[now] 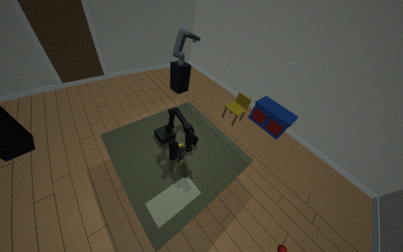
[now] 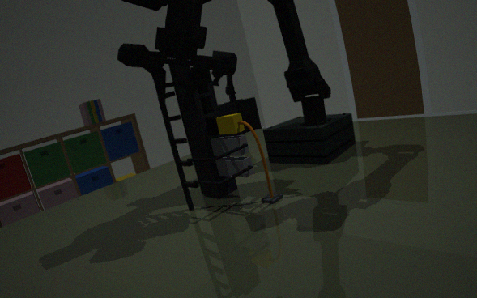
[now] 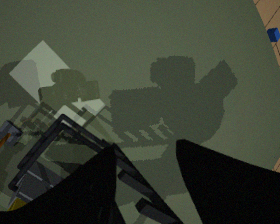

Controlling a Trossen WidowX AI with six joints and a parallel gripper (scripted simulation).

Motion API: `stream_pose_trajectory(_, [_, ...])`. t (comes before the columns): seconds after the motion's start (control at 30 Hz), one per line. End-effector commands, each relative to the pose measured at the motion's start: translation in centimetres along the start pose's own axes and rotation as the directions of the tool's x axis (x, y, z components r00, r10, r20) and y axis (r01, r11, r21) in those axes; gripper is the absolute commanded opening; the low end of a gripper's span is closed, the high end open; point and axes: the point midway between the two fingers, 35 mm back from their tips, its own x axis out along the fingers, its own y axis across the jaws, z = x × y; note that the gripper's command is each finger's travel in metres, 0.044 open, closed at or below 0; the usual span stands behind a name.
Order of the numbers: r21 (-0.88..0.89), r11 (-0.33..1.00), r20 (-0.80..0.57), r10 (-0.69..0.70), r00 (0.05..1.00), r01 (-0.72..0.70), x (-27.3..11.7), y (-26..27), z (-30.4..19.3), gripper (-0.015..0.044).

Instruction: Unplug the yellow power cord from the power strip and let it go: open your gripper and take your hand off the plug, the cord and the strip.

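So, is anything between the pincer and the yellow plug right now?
Likely yes: the pincer hangs over the power strip's dark upright frame, whose rungs show between its fingers; the yellow plug sits off to the side.

All three views are dim and soft, with blocky edges; the green mat (image 2: 398,227) shines like glass in the exterior view, mirroring the arm (image 2: 301,77) and the yellow plug (image 2: 229,124); long shadows spread across it; a pale lit patch (image 1: 173,202) lies on the mat in the top view; the wrist view's foreground is near-black.
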Motion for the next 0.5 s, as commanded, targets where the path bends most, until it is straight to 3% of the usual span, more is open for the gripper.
stream_pose_trajectory(0.0, [-0.424,0.882,-0.036,0.213,0.976,-0.208,-0.3,7.5,-2.0,0.0160])
stream_pose_trajectory(0.17, [-0.630,0.717,-0.069,0.330,0.942,-0.297,-0.9,11.6,-3.6,0.0160])
stream_pose_trajectory(0.47, [-0.633,0.714,-0.070,0.332,0.941,-0.299,-0.9,11.6,-3.6,0.0160])
